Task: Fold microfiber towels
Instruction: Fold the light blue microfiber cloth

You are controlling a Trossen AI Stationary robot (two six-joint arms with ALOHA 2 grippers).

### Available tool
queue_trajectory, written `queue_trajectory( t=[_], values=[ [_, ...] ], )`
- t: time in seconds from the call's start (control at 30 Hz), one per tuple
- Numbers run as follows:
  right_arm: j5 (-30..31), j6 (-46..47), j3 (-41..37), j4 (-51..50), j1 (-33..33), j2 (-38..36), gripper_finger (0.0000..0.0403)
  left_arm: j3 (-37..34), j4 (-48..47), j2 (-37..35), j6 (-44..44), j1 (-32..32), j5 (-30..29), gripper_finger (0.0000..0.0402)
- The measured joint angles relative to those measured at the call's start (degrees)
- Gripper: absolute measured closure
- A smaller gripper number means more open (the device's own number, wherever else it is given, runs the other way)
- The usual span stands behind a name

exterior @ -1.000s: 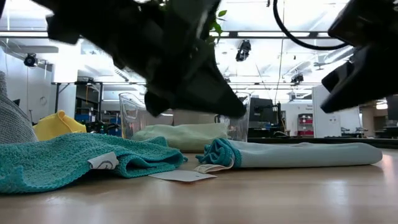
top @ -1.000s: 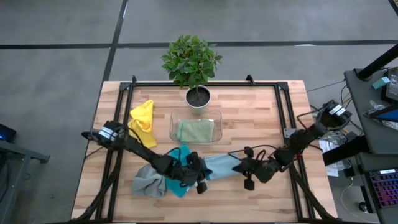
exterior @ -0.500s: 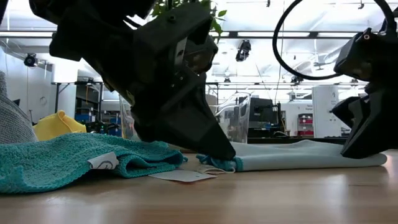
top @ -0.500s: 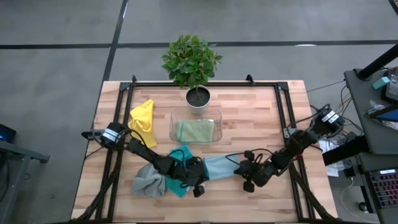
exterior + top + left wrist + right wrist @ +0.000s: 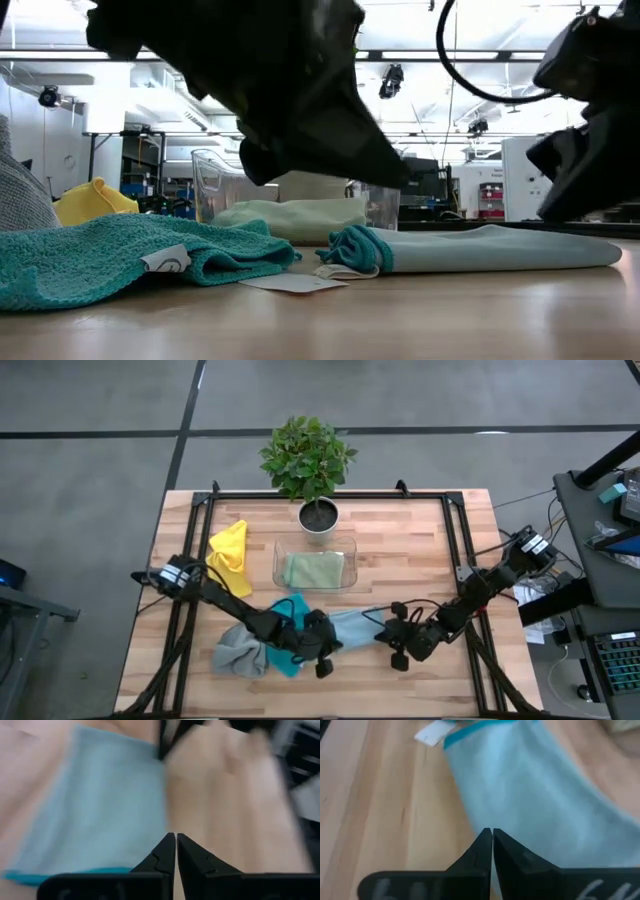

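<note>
Pale butcher-block tabletop under a black frame, grey floor around it; through the low view we see a bright workshop with ceiling lights and shelving.

We count five towels. The light blue towel lies flat and smooth at the front centre, between the two arms; in the low view it is a long, low slab, its near-left end bunched into a curl with a teal-edged hem. A small white tag lies on the wood just in front of that end. The teal towel lies rumpled just left of it, not quite touching it, with loopy pile and a white label showing in the low view. The grey towel sits in a crumpled heap at the front left, against the teal one. The yellow towel is bunched at the left, well apart from the rest. The sage green towel rests folded inside the clear tray, behind which stands a potted plant.

Left claw hangs over the left end of the light blue towel, fingers pressed together, holding nothing. Right claw sits by the towel's right end, fingers likewise together, empty. Both wrist views look past closed fingers onto blue cloth and bare wood.
</note>
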Motion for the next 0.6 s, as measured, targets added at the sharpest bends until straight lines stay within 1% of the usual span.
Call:
queue_trajectory(
  t=[0.03, 0.1, 0.27, 0.37, 0.5, 0.6],
  values=[
    [1.68, -0.20, 0.12, 0.02, 0.00, 0.00, 0.0394, -0.06, 0.00, 0.40, 0.02, 0.08, -2.23, 0.0398],
    [5.24, -0.72, 0.26, 0.09, -0.17, 0.17, 0.0394, -0.22, -0.17, 1.23, 0.00, 0.25, -3.94, 0.0398],
    [11.74, -0.14, -0.19, 0.07, -1.63, 1.57, 0.0394, -0.28, -0.18, 3.46, -0.43, 0.43, -3.25, 0.0398],
    [12.48, -0.11, -0.24, 0.47, -3.35, 3.02, 0.0394, -0.26, -0.01, 4.58, -0.97, 0.43, -0.83, 0.0398],
    [12.75, 1.00, -0.38, 0.33, -5.00, 6.12, 0.0394, -0.20, 0.38, 5.24, -1.99, 0.40, 0.26, 0.0398],
    [13.59, 3.55, -0.57, 0.37, -5.56, 7.95, 0.0394, -0.20, 0.32, 5.20, -1.99, 0.36, 0.63, 0.0398]
  ],
)
